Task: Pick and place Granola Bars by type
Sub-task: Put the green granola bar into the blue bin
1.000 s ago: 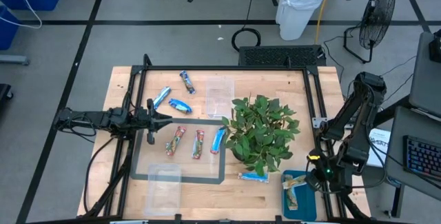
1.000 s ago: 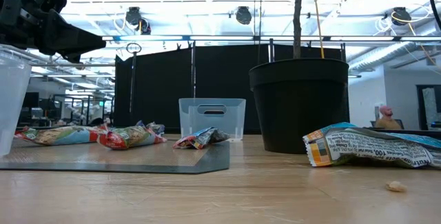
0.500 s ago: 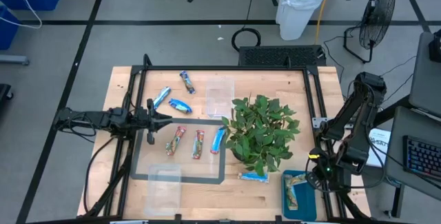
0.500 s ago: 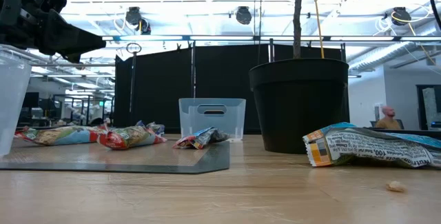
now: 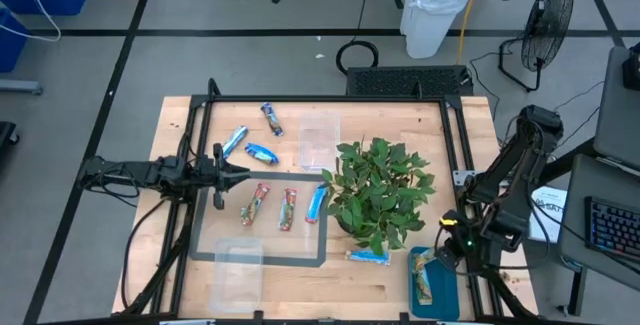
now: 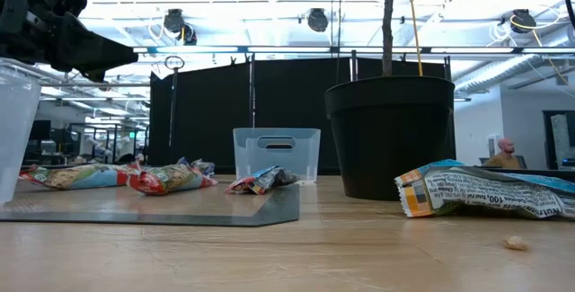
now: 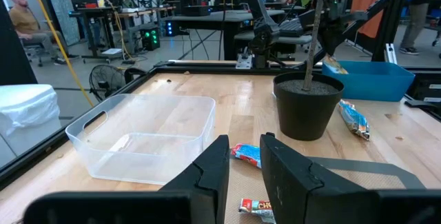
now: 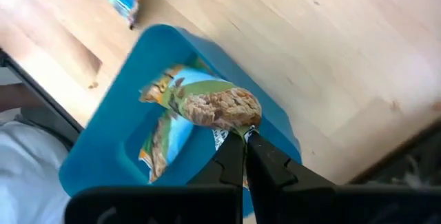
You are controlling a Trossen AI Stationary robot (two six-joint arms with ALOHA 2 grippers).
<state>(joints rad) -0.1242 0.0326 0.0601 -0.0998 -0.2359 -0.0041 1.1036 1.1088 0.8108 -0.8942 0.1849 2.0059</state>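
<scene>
— On the bench, what had changed?
— The right pincer had shifted left over the tray, clenched on a green bar's wrapper; left pincer idle, partly open.

Three shiny blue bars lay scattered on the wood at the far left part of the table. Two red-and-tan bars and one blue bar lay side by side on the grey mat. Another blue bar lay near the plant. A green-and-beige bar stood tilted in the teal tray, pinched at its end.
</scene>
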